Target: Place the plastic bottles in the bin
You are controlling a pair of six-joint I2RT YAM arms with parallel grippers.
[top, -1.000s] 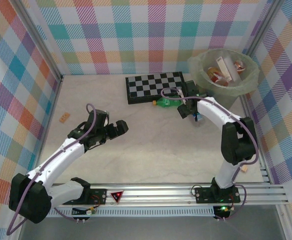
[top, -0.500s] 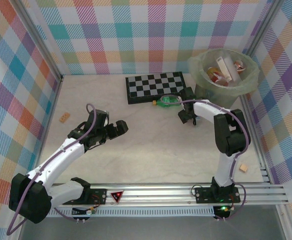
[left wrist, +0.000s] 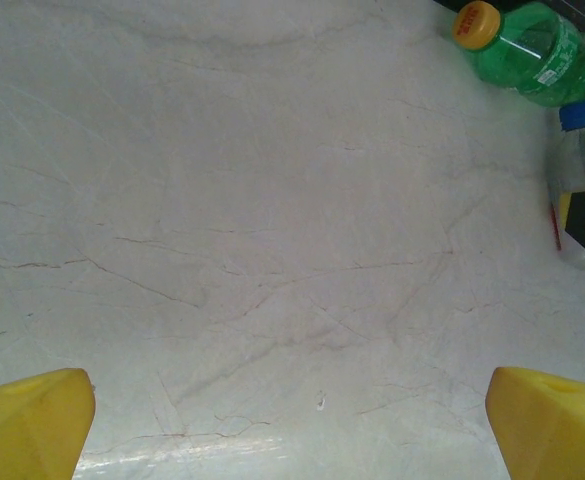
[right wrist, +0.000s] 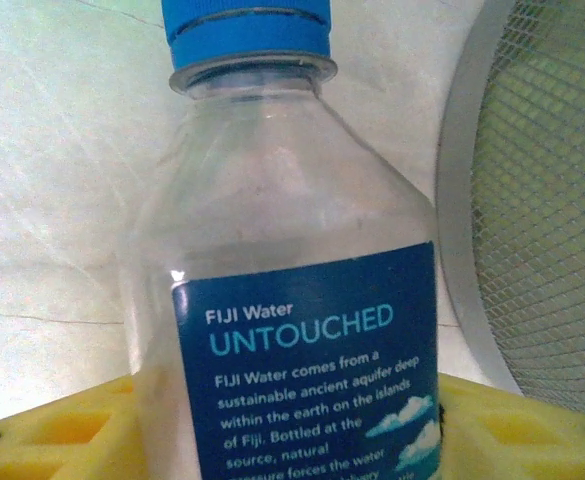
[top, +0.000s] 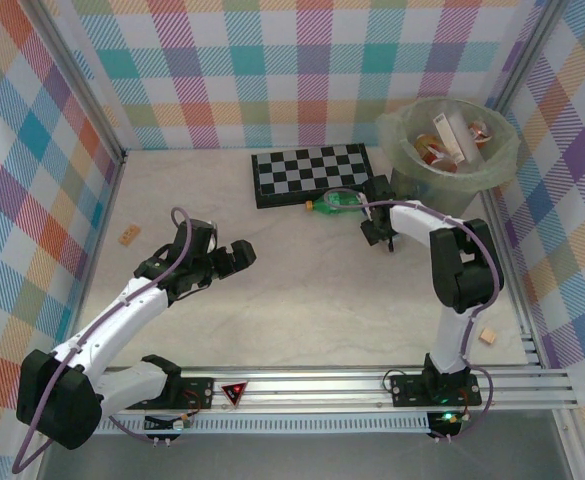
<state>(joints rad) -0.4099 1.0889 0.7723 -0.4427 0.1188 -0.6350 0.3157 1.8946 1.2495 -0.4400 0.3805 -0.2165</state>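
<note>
A clear bottle [right wrist: 282, 300] with a blue cap and a blue label stands between the yellow fingers [right wrist: 52, 430] of my right gripper [right wrist: 292, 440], which are still closing around it. From above, the right gripper [top: 377, 232] is low on the table just left of the bin [top: 492, 165]. A green bottle [top: 337, 203] with an orange cap lies beside it, at the checkerboard's front edge. The bin holds a white box and some packaging. My left gripper [top: 240, 255] hovers open over bare table, and its camera sees the green bottle [left wrist: 537, 50] and the clear bottle [left wrist: 577, 150].
A black-and-grey checkerboard [top: 312, 172] lies at the back centre. Small wooden blocks sit at the left [top: 129, 236] and near the right rail [top: 488, 336]. The bin's meshed side [right wrist: 562, 200] is close on the right of the clear bottle. Checked walls enclose the table.
The right gripper has moved down and is closing its fingers around the clear bottle. The left arm has stayed still and open.
</note>
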